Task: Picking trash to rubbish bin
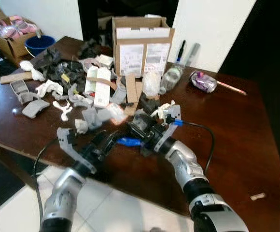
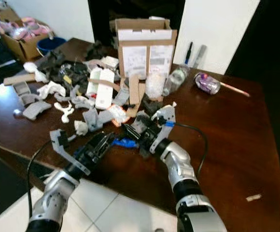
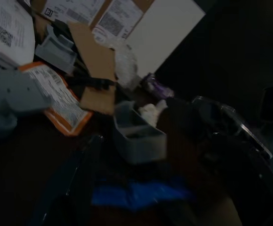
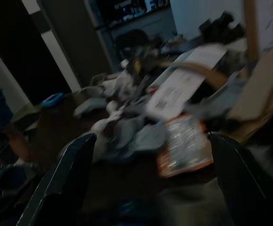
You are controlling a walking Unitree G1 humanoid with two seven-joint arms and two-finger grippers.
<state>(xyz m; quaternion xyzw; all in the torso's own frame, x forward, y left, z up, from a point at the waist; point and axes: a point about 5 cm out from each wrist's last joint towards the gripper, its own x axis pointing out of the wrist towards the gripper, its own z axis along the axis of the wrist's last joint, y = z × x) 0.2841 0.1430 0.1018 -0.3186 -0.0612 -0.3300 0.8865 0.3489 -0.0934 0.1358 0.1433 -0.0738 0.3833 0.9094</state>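
Task status: barely begun. Trash pile (image 1: 89,92) spread across table (image 1: 236,130), uncollected. Blue scrap (image 1: 129,141) on table between both grippers. Left gripper (image 1: 105,142): fingers parted, empty. Right gripper (image 1: 139,129): fingers apart, empty. Box (image 1: 142,46) behind pile.

You can't read any words here. The box (image 1: 141,44) has white labels (image 1: 144,57) with small dark print, but the print is too tiny and fuzzy to make out. In the left wrist view, a white sheet (image 3: 7,29) shows a square code (image 3: 5,34). The orange-edged packet (image 3: 61,98) has small blurred print too.
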